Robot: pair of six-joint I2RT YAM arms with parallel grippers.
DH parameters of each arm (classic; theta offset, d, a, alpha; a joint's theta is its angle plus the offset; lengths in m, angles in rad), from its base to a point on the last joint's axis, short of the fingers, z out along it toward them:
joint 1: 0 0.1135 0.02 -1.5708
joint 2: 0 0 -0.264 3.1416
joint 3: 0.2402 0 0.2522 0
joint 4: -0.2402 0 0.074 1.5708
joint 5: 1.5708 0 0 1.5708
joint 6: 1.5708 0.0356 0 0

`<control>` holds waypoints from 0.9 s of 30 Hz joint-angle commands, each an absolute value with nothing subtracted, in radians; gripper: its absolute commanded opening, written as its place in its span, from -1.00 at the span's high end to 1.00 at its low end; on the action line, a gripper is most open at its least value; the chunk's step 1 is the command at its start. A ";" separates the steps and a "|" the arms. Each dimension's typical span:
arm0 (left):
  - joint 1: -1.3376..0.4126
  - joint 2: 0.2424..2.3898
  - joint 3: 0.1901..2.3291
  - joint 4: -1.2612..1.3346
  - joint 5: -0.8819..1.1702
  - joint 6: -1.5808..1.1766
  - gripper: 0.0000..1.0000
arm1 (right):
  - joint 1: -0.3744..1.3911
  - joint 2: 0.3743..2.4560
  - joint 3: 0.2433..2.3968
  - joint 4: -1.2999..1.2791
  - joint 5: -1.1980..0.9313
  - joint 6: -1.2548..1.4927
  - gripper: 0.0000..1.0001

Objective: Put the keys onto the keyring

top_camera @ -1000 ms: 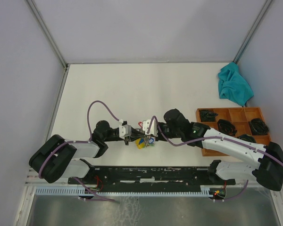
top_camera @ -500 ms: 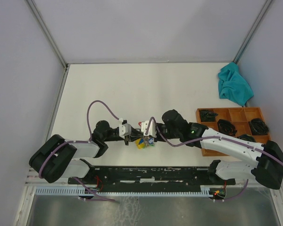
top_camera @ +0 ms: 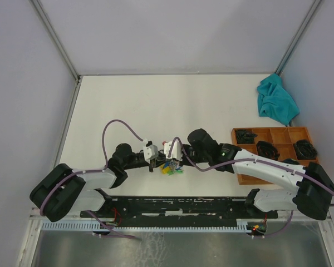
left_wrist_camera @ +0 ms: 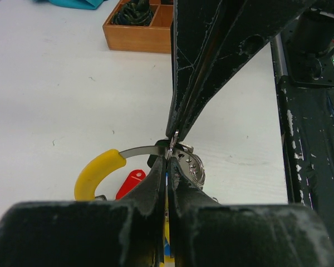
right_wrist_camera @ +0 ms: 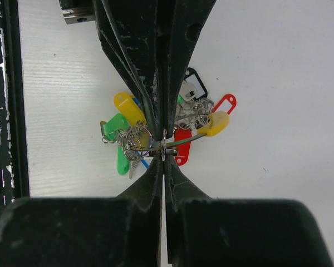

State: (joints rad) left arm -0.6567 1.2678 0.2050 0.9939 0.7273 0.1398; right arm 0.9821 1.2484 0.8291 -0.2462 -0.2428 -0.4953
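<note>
Keyring (left_wrist_camera: 142, 150) pinched between left and right jaws.

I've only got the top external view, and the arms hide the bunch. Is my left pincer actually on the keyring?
Observer: Yes. The left wrist view shows the left pincer shut on the keyring, on its silvery band next to the yellow sleeve.
Operator: And the right one?
Observer: The right pincer is shut on a small metal loop; whose it is, I can't tell.
Operator: What's around it?
Observer: A green tag, a red tag and a yellow tag lie spread around that spot.
</note>
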 commanded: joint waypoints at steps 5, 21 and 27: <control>-0.674 1.226 0.240 1.044 0.668 0.184 0.95 | 1.000 1.282 0.893 -0.190 -0.294 -0.493 0.78; -0.674 1.291 0.201 1.267 0.700 0.087 0.95 | 0.998 1.254 0.943 -0.322 -0.301 -0.520 0.65; -0.674 1.298 0.192 1.288 0.677 0.083 0.95 | 0.998 1.221 0.939 -0.326 -0.270 -0.513 0.46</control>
